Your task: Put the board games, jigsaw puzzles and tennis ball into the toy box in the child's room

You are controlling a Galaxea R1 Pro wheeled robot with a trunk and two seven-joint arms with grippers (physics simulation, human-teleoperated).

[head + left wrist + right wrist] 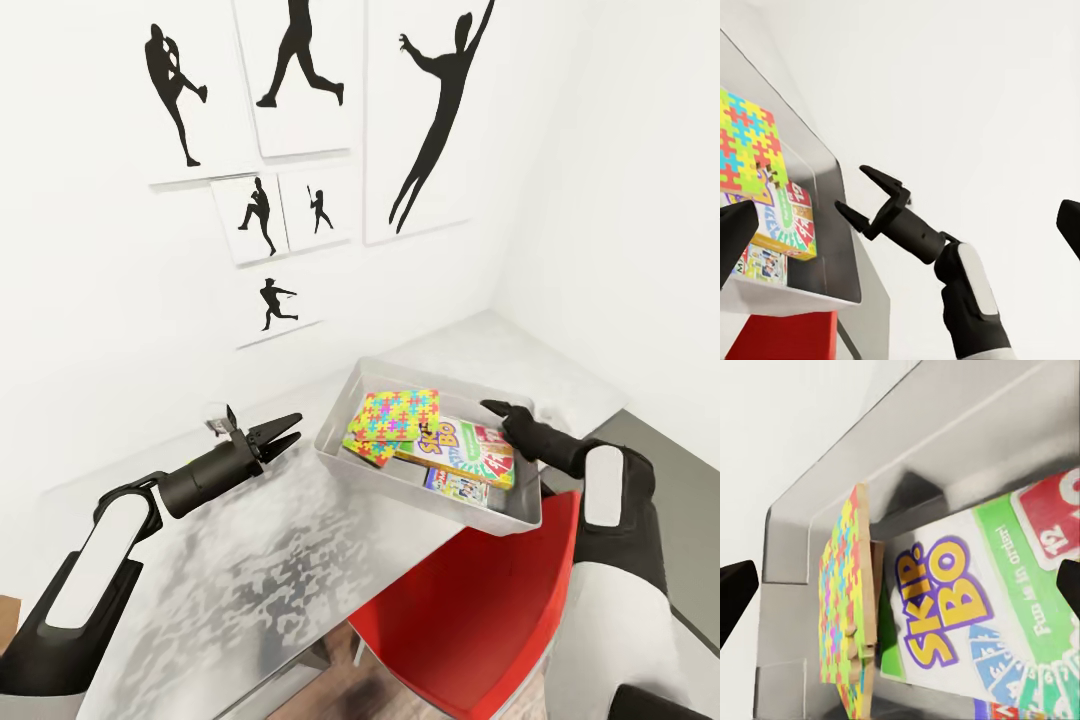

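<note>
The light grey toy box stands on the table near the corner. Inside it lie two stacked jigsaw puzzles, the Skip-Bo board game and a small blue board game. My right gripper hangs open and empty just above the Skip-Bo box, beside the puzzles. In the left wrist view the right gripper shows spread fingers by the toy box. My left gripper is open and empty, left of the box. The tennis ball is hidden or out of view.
A red chair is tucked under the table's front edge, below the toy box. White walls with black baseball-player pictures close the corner. A dark grey surface adjoins the table at right. Bare mottled tabletop lies beneath my left arm.
</note>
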